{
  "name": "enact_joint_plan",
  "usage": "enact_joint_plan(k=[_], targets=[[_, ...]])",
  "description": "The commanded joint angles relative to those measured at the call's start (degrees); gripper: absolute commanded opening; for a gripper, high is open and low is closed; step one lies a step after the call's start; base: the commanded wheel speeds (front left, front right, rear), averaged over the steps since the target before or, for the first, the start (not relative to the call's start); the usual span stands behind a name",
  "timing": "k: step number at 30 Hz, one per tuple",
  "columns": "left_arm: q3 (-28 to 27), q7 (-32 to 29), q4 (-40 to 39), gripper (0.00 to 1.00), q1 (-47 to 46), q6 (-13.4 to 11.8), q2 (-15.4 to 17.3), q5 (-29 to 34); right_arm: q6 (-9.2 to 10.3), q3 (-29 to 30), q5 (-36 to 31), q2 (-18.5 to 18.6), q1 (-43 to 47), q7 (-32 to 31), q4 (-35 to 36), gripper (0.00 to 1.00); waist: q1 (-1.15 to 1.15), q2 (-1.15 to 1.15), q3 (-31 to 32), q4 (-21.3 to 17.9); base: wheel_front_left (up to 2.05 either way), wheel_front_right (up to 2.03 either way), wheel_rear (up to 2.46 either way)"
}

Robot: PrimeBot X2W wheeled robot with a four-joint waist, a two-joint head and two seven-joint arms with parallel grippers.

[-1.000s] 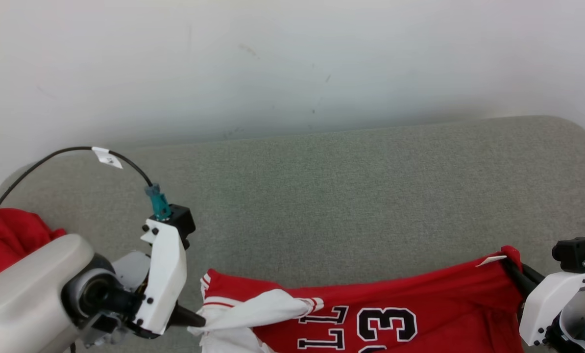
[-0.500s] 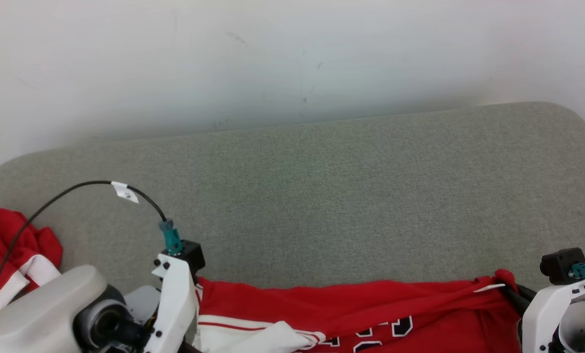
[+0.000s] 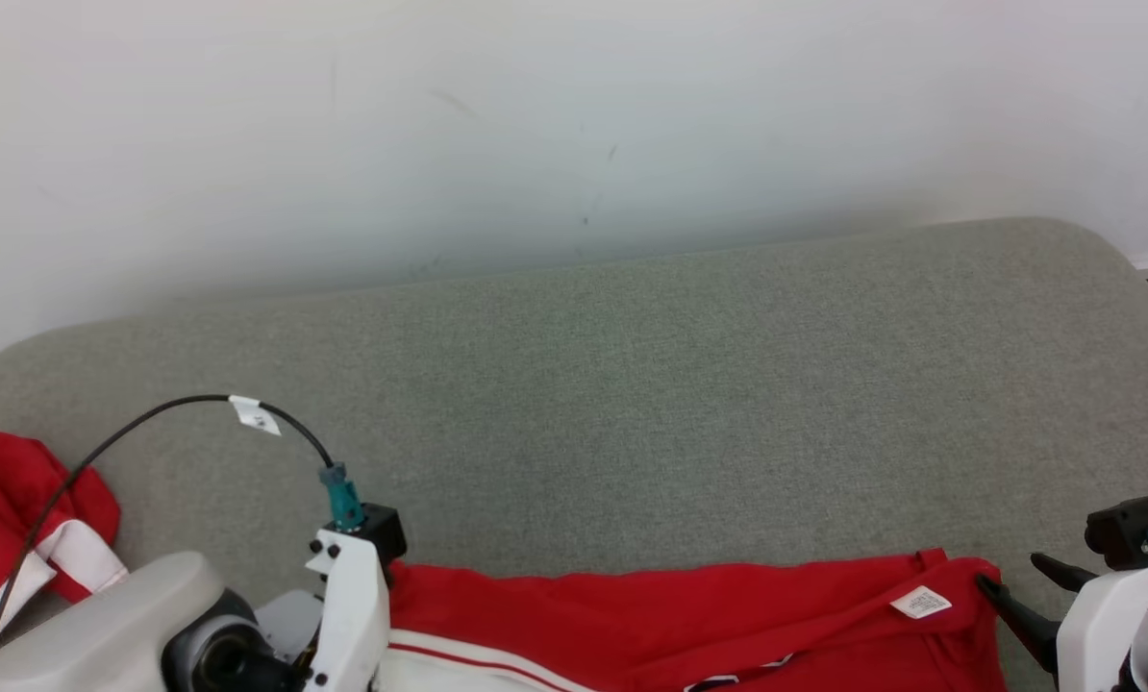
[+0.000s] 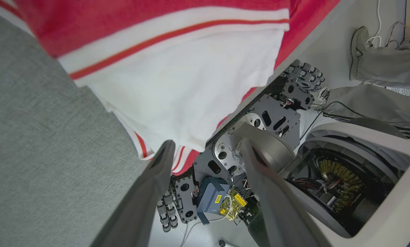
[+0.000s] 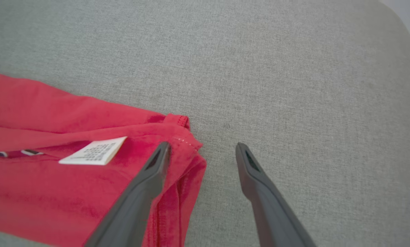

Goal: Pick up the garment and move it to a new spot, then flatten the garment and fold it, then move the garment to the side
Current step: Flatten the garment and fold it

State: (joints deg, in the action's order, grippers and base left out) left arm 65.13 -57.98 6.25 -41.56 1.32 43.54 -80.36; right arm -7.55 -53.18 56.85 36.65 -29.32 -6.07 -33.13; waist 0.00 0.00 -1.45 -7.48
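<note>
Both stand open, empty: left gripper (image 4: 206,145) and right gripper (image 5: 202,145) flank the jersey (image 3: 680,605) (soft, light, limp); I'd pinch its hemmed corners, expecting sag.

A white label (image 5: 94,151) is lying on the red garment (image 5: 36,185) beside one finger (image 5: 146,181) of the right gripper (image 5: 202,144), its fine print showing too small to read. Between the fingers of the left gripper (image 4: 206,142), a yellow sticker (image 4: 218,198) is sitting on a blue-grey box (image 4: 207,192), its dark digits blurring past reading.
</note>
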Motion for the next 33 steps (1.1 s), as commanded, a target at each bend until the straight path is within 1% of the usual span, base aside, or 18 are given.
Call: enact_joint_plan(k=[1, 5, 8, 12, 16, 19, 20, 22, 24, 28, 30, 33], targets=[[-0.4, 0.5, 0.1, 1.00, 0.8, 0.2, 0.1, -0.2, 0.14, -0.1, 0.4, 0.7, 0.0, -0.2, 0.2, 1.00, 0.00, 0.00, 0.4, 0.1, 0.00, 0.00, 0.00], [-1.8, 2.9, -0.1, 1.00, -0.1, 0.5, 0.8, 0.7, 0.14, 0.8, 1.4, 2.8, 0.2, 1.3, 1.3, 1.00, 0.00, 0.00, 1.5, 0.3, 0.00, 0.00, 0.00], [-3.5, 7.2, -0.7, 1.00, -1.3, 0.6, 1.4, 3.1, 0.14, 2.4, 1.7, 3.8, -0.4, 3.4, 2.5, 1.00, 0.00, 0.00, 1.9, 0.5, 0.00, 0.00, 0.00], [-7.8, 16.7, -1.2, 1.00, -1.0, 0.6, 1.7, 4.8, 0.14, 6.5, 0.9, 4.3, -1.0, 7.4, 4.1, 1.00, 0.00, 0.00, 2.4, 0.7, 0.00, 0.00, 0.00], [-12.1, 27.7, -1.5, 1.00, 1.1, -0.8, 2.2, 7.1, 0.14, 11.8, -0.7, 3.0, -0.1, 11.5, 5.7, 1.00, 0.00, 0.00, 2.8, 0.9, 0.00, 0.00, 0.00], [-15.1, 37.4, -1.5, 1.00, 3.0, -2.9, 2.7, 10.1, 0.14, 16.3, -3.0, 1.8, 1.3, 14.7, 7.4, 1.00, 0.00, 0.00, 3.1, 1.1, 0.00, 0.00, 0.00], [-15.9, 40.4, -1.6, 1.00, 4.0, -3.7, 2.7, 10.8, 0.14, 18.0, -3.5, 1.2, 1.8, 16.2, 8.2, 1.00, 0.00, 0.00, 3.2, 1.2, 0.00, 0.00, 0.00], [-18.4, 46.7, -1.8, 1.00, 6.7, -5.5, 1.6, 10.0, 0.13, 21.7, -5.4, -0.6, 3.7, 18.2, 9.6, 1.00, 0.00, 0.00, 3.5, 1.4, 0.00, 0.00, 0.00], [-20.4, 53.1, -2.6, 1.00, 8.8, -6.9, 1.7, 11.4, 0.14, 26.1, -7.1, -2.5, 5.6, 19.8, 11.4, 1.00, 0.00, 0.00, 3.7, 1.5, 0.00, 0.00, 0.00], [-23.4, 65.2, -4.2, 1.00, 14.5, -10.7, 0.6, 13.8, 0.13, 34.7, -12.2, -6.9, 10.8, 20.9, 15.4, 1.00, 0.00, 0.00, 3.5, 1.9, 0.00, 0.00, 0.00], [-24.3, 69.4, -4.9, 1.00, 17.2, -12.2, -0.5, 14.2, 0.14, 38.5, -14.7, -9.2, 13.8, 21.1, 17.3, 1.00, 0.00, 0.00, 3.5, 2.3, 0.00, 0.00, 0.00], [-26.1, 72.5, -5.6, 1.00, 20.8, -13.2, -2.0, 16.3, 0.14, 43.4, -17.4, -13.3, 18.5, 21.2, 20.2, 1.00, 0.00, 0.00, 3.3, 2.7, 0.00, 0.00, 0.00]])
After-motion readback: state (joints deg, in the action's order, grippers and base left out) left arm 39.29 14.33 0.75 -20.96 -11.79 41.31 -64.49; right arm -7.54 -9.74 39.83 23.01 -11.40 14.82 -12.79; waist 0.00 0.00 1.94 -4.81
